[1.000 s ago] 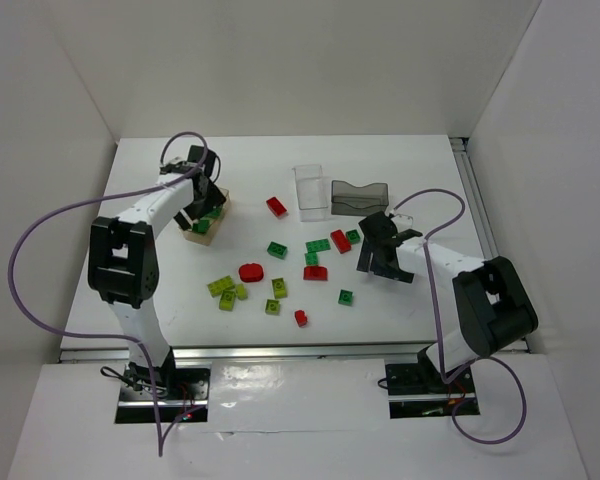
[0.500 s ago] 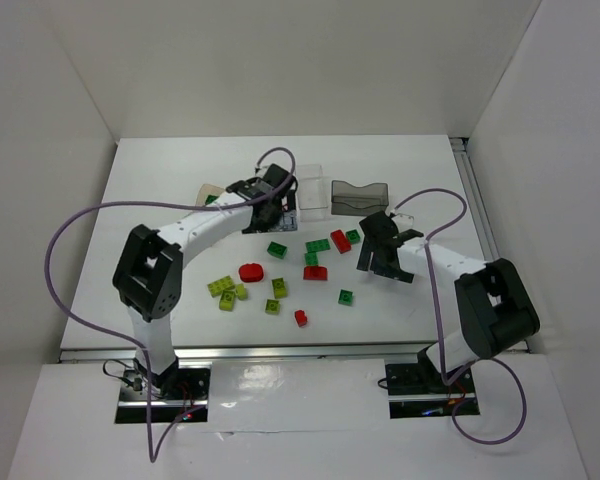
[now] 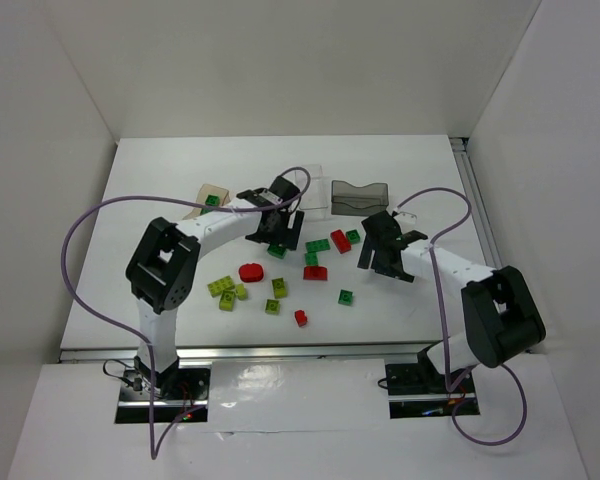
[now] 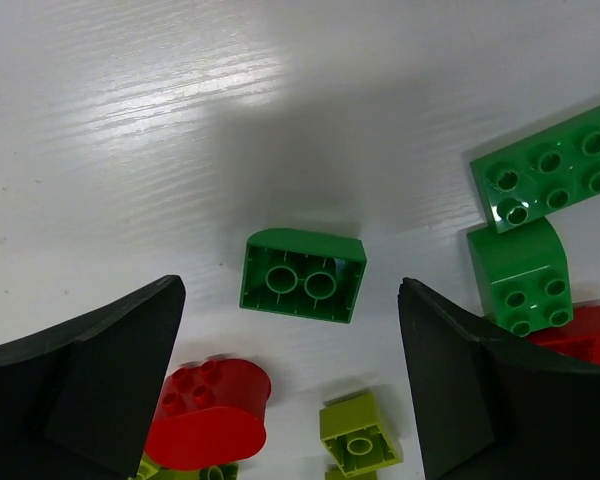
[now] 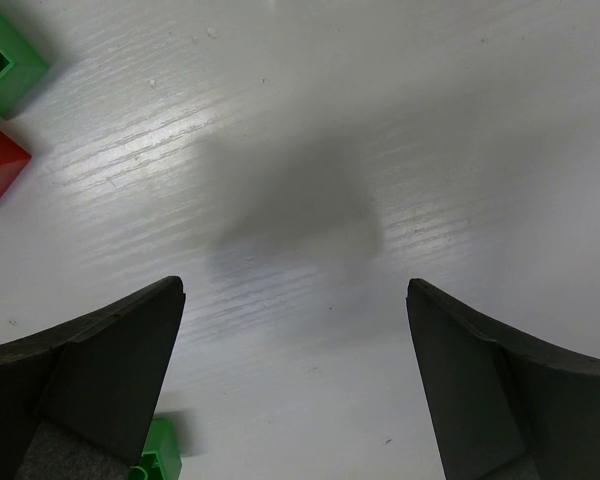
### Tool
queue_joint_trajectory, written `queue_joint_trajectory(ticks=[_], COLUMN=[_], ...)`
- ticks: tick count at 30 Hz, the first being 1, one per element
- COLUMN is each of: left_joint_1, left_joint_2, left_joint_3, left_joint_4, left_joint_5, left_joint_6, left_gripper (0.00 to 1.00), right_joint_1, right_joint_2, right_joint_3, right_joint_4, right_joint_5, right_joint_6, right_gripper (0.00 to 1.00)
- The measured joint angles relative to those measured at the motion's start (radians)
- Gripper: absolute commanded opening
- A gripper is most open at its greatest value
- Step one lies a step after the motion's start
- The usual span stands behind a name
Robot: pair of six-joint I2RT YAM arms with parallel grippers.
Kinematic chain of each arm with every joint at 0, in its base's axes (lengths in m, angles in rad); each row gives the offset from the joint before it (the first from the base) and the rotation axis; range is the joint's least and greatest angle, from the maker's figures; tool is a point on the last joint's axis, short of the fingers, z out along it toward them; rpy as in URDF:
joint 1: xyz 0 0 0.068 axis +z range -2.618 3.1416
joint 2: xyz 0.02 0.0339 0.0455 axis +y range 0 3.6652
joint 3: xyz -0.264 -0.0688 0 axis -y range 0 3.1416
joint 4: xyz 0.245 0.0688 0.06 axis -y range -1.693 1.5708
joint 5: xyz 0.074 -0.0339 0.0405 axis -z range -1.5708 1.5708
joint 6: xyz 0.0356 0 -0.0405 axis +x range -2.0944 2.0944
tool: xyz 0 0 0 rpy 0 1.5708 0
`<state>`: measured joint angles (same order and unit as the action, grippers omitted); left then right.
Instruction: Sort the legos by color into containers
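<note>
Judged barely begun. At upper left of the overhead view, found a tan wood-coloured open box (image 3: pixel 220 189) holding one dark green studded brick (image 3: pixel 212 200) (the only piece seen sorted). Lower left of centre, noted a loose cluster of glossy lime yellow-green bricks (image 3: pixel 226 289) on the white, faintly grained table (image 3: pixel 400 160), with a red round-ended brick (image 3: pixel 251 271) near them. At centre, caught the left gripper (image 3: pixel 277 232) spread wide and holding nothing, poised over a dark green brick showing two round sockets (image 4: pixel 303 275), with matte black wedge-shaped fingers (image 4: pixel 100 370) on either side, apart from it. Further right, saw more hard, shiny green and red pieces scattered, among them a long dark green studded brick (image 4: pixel 555 175). At upper centre, made out a clear plastic rectangular box (image 3: pixel 310 178) and a smoky dark grey translucent box (image 3: pixel 360 196), with no brick discernible in either. At right, found the right gripper (image 3: pixel 383 255) equally wide and empty above bare table. Left to do, in all likelihood: nearly every brick.
</note>
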<state>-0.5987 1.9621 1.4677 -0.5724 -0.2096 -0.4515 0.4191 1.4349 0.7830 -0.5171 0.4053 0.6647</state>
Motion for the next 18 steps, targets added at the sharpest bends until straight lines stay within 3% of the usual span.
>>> queue_joint_trajectory(ticks=[18], left_joint_1=[-0.032], left_joint_2=[0.080], left_joint_3=[0.017], left_joint_4=[0.018], left_joint_5=[-0.017], left_joint_6=[0.056], left_gripper=[0.59], right_joint_1=[0.000], right_joint_2=[-0.002], right_joint_3=[-0.004], right_joint_4=[-0.002], right_joint_5=[0.002], right_joint_6=[0.000], right_gripper=[1.00])
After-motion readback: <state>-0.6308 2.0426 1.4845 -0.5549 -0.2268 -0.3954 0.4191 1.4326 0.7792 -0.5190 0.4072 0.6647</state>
